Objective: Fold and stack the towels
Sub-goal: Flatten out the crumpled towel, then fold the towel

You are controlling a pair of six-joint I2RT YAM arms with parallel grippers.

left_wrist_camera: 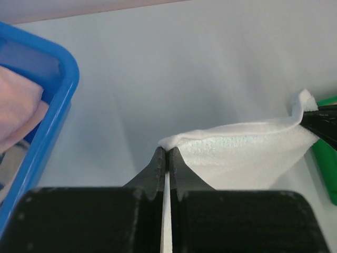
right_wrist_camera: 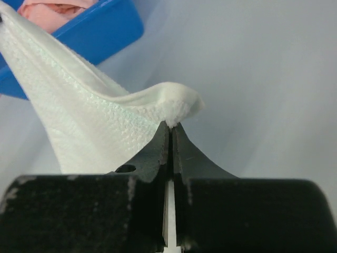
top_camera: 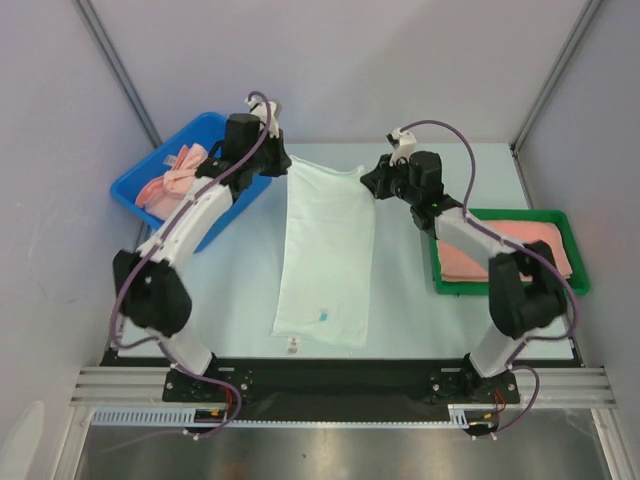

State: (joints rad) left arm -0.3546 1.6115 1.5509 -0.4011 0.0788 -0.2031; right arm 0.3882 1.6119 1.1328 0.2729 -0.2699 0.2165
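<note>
A white, pale-mint towel [top_camera: 327, 255] lies stretched lengthwise down the middle of the table, its far edge lifted. My left gripper [top_camera: 281, 160] is shut on the far left corner of this towel [left_wrist_camera: 247, 153], pinching it at the fingertips [left_wrist_camera: 168, 150]. My right gripper [top_camera: 368, 177] is shut on the far right corner, and the cloth [right_wrist_camera: 95, 121] drapes away from its tips [right_wrist_camera: 172, 125]. Salmon-pink towels [top_camera: 172, 178] sit bunched in the blue bin [top_camera: 160, 160]. Folded pink towels [top_camera: 505, 248] lie stacked in the green tray [top_camera: 580, 270].
The blue bin [left_wrist_camera: 50, 105] stands at the far left, close beside my left arm. The green tray [left_wrist_camera: 326, 158] sits at the right under my right arm. Frame posts rise at both back corners.
</note>
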